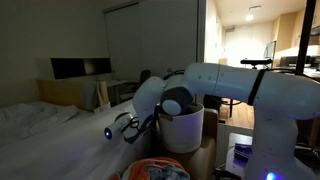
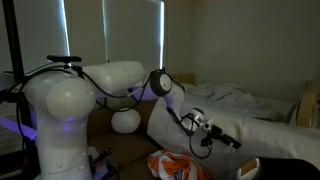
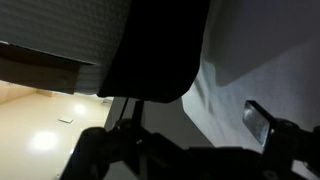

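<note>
While the gripper [image 2: 225, 139] hangs by the near edge of the bed [image 2: 255, 108], its jaws fully open, the crumpled orange cloth [image 2: 172, 166] below looks light and limp, best pinched at a raised fold.

We find a brown sofa seat [image 2: 128, 150] across the lower part of an exterior view, dim and largely in shadow. At the bottom centre of that frame a crumpled orange-and-white cloth heap [image 2: 172, 166] appears to lie directly on it. The cloth heap [image 1: 158, 170] also sits at the bottom middle of an exterior view, where a white bin [image 1: 182, 130] stands just behind it. A bed [image 2: 240, 118] with pale bedding stands at the left of the frame, near the heap.
</note>
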### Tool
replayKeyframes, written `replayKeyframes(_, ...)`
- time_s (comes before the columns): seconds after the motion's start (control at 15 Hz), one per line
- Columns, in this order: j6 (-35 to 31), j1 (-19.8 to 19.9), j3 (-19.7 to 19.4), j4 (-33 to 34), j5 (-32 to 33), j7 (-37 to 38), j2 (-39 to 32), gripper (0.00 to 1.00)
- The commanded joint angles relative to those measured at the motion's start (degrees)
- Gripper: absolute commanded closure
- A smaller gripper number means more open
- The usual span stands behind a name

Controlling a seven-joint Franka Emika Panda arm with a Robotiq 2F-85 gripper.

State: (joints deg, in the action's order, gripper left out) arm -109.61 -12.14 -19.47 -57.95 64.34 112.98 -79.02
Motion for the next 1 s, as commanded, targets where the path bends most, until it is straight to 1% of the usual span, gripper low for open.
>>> replayKeyframes(0.0,2.95,-0.99,1.71,-0.29,-3.02,2.95,-0.13,0.0)
replayKeyframes(0.27,9.79,-2.08,4.71,1.16,-8.2,5.86,-1.82,0.0)
replayKeyframes(0.47,15.09,-1.77,5.31,3.54,-11.02,7.29,-4.38,0.0)
replayKeyframes(0.53,17.35,-1.06,5.55,5.39,-11.04,7.47,-5.96,0.0)
replayKeyframes(0.67,20.03,0.19,4.62,8.14,-11.3,7.58,-8.54,0.0)
replayKeyframes(0.73,19.95,0.8,4.84,3.41,-9.86,9.12,-5.6,0.0)
replayKeyframes(0.93,22.0,3.43,3.51,4.74,-8.98,9.01,-6.5,0.0)
